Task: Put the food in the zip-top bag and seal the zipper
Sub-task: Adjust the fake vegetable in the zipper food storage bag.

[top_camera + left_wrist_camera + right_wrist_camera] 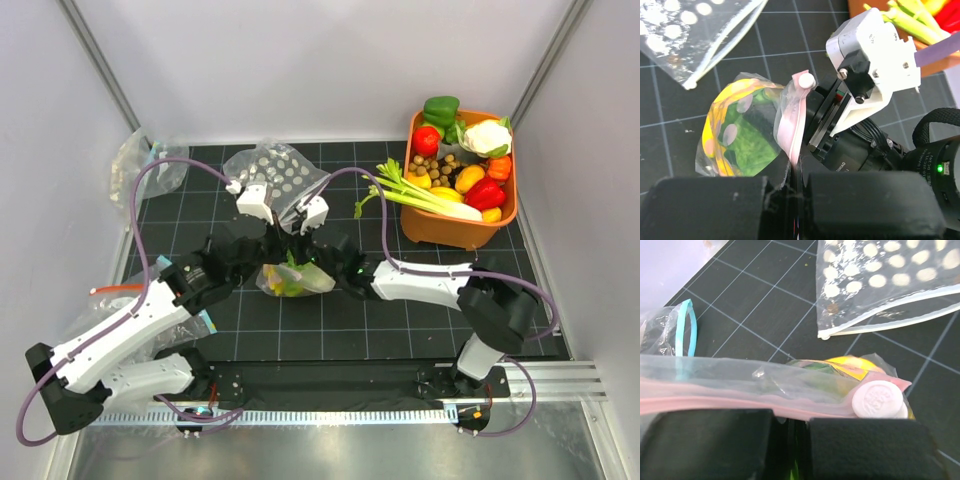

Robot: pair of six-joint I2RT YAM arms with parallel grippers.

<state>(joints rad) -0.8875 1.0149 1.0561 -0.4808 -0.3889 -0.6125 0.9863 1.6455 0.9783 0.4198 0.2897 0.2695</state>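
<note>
The zip-top bag [290, 280] lies mid-table, clear with white dots, bulging with the yellow banana bunch [715, 135] and the green lettuce [747, 145]. The small red fruit does not show in it. Its pale pink zipper [792, 130] runs up to a white slider [805, 80]. My left gripper [795, 175] is shut on the zipper at its near end. My right gripper [790, 416] is shut on the bag's mouth edge just under the zipper [740, 400], beside the slider [877, 398]. In the top view, the left gripper [272, 260] and right gripper [318, 262] meet over the bag.
A second dotted bag [275, 172] lies flat behind the grippers. An orange bin [460, 232] at back right holds celery, cauliflower and peppers. Plain clear bags [100, 300] lie at the back left [148, 160] and under the left arm, one with a blue zip [685, 325].
</note>
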